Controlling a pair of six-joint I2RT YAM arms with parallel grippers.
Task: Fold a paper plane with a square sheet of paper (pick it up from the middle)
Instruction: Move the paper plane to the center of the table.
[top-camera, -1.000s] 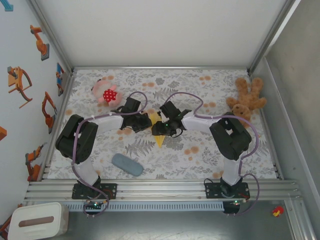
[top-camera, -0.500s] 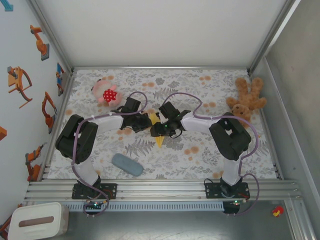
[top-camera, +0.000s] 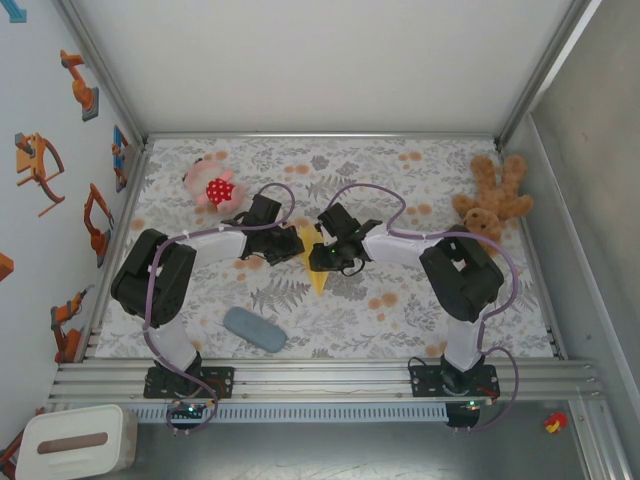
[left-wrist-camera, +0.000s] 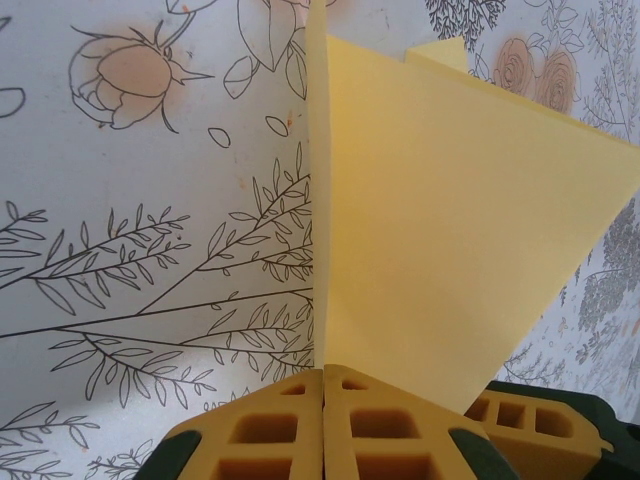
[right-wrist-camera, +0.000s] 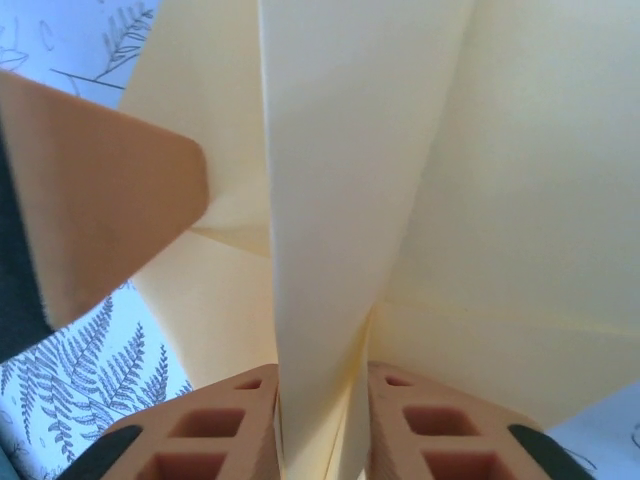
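Left wrist: left fingers (left-wrist-camera: 270, 428) pinch folded yellow paper sheet (left-wrist-camera: 440, 250); right fingers (right-wrist-camera: 205, 438) close on its centre fold over floral desk (left-wrist-camera: 120, 200).

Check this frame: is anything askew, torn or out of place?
Nothing stands out. The left gripper pinches and the right gripper closes on the folded yellow paper mid-table; its creases look clean and untorn. The teddy bear and grey-blue pad lie aside.
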